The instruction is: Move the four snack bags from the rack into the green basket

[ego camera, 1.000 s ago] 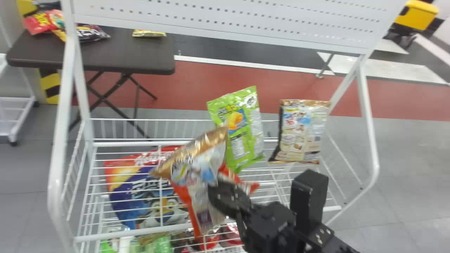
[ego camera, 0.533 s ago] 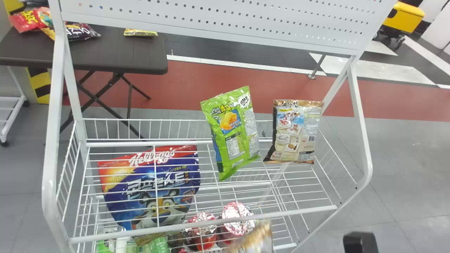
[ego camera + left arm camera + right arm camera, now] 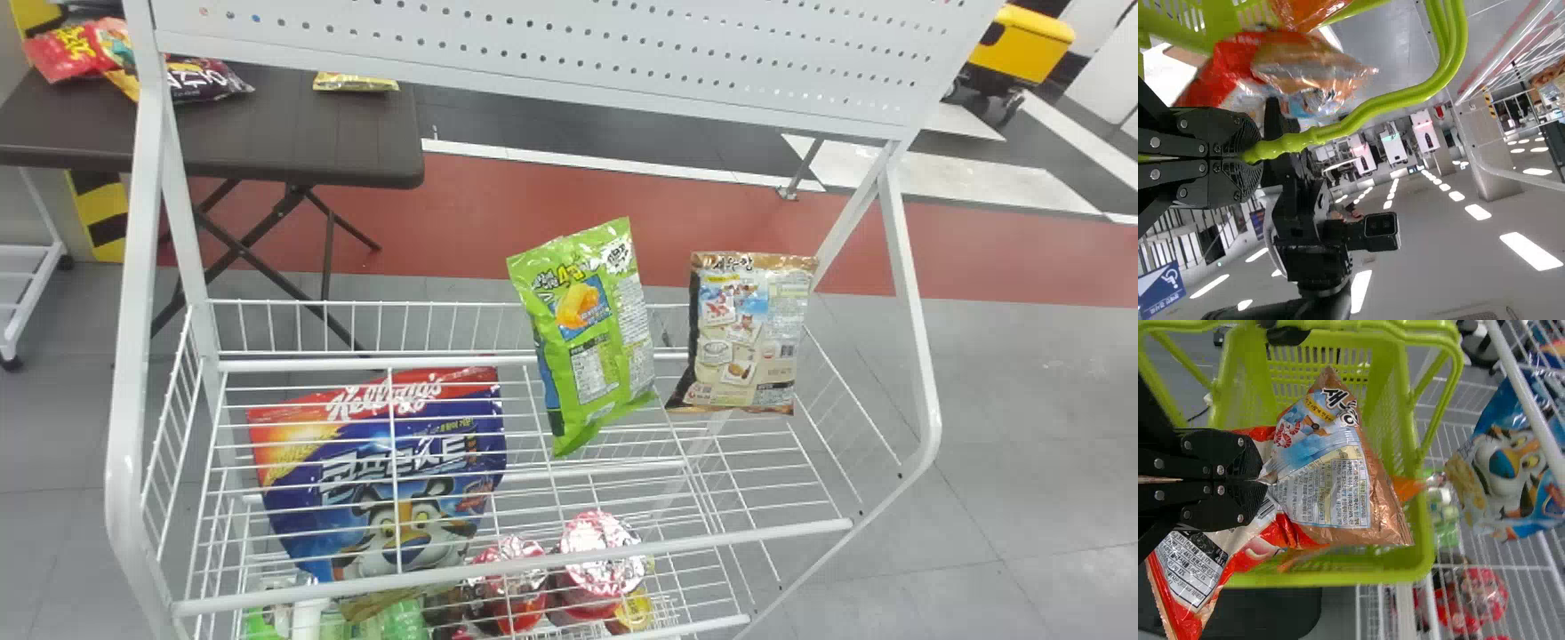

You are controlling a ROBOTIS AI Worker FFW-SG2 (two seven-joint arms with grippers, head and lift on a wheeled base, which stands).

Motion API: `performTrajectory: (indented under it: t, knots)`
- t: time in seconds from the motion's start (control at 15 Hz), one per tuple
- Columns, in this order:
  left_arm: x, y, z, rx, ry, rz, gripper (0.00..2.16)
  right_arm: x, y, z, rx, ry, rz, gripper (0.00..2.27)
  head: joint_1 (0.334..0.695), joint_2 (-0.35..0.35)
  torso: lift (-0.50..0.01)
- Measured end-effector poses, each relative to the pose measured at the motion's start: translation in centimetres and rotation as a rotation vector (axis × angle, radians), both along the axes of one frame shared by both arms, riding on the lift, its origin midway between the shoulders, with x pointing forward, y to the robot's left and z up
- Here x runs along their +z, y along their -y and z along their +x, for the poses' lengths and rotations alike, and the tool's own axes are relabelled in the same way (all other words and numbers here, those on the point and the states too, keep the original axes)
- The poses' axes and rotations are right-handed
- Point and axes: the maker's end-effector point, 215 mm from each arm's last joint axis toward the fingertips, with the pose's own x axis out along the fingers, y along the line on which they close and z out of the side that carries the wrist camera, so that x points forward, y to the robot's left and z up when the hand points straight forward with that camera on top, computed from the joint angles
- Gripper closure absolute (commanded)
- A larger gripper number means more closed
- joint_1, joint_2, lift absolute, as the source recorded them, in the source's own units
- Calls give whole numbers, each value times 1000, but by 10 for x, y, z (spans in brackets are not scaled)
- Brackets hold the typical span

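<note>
Brown-and-blue snack bag point(image 3: 1331, 473) in front of the basket mouth, pinched by its edge between the closed fingers of the right gripper point(image 3: 1263, 480). Just beside, a red snack bag point(image 3: 1188, 587), probably caught in the same pinch, though hard to confirm behind the overlap. Beyond both, the open green basket point(image 3: 1331, 579), with its handle point(image 3: 1391, 101) clamped in the left gripper point(image 3: 1251, 153). Farther out, at the centre of the head view, a green snack bag point(image 3: 587, 338), and right of centre a brown snack bag point(image 3: 751, 338), both propped at the back of the white rack point(image 3: 516, 566). In hand, by judgement: the drop-off. Next: lower past the rim, open, release fully, then return for the pair on the rack.
</note>
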Motion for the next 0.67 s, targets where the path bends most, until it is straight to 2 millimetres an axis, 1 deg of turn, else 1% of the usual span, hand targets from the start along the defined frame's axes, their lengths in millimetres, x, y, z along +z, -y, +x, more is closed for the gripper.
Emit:
performTrajectory:
  t: [0.07, 0.2, 0.33, 0.4, 0.47, 0.53, 0.6, 0.67]
  knots:
    - [0, 2, -2, -7, 1, 2, 1507, -3, -15, 13, 22, 50, 5, 2189, 695, -350, 0]
    - [-1, 3, -5, -13, 2, 7, 1507, -13, -44, 28, 63, 101, 13, 2189, 695, -350, 0]
    - [-2, 1, -7, -12, 0, 10, 1507, -24, -71, 23, 109, 89, 34, 2189, 695, -350, 0]
    - [-2, 1, -7, -10, -1, 11, 1507, -29, -81, 16, 136, 74, 39, 2189, 695, -350, 0]
    - [-2, 0, -7, -9, 0, 12, 1507, -35, -86, 8, 157, 59, 39, 2182, 695, -350, 0]
    - [-2, 1, -7, -10, 1, 11, 1507, -39, -88, 3, 168, 46, 38, 2024, 695, -350, 0]
    - [-1, 3, -6, -11, 4, 7, 1507, -43, -88, -2, 173, 32, 37, 1565, 695, -350, 0]
    - [0, 3, -5, -11, 6, 7, 1507, -45, -81, -3, 164, 22, 33, 498, 695, -350, 0]
